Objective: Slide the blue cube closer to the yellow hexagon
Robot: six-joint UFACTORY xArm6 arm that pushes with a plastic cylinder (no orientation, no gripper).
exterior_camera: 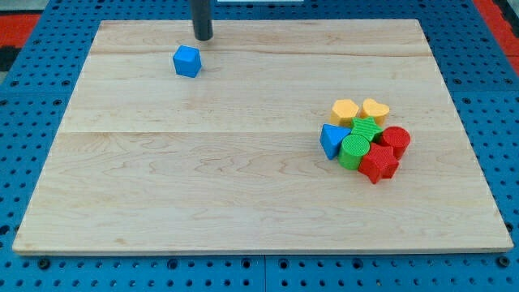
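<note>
The blue cube lies alone on the wooden board near the view's top left. My tip stands just above and slightly right of it, a small gap away, not touching. The yellow hexagon lies at the view's right, at the top left of a tight cluster of blocks, far from the blue cube.
The cluster also holds a yellow heart, a blue triangle, two green blocks, a red cylinder and a red star. The wooden board rests on a blue pegboard.
</note>
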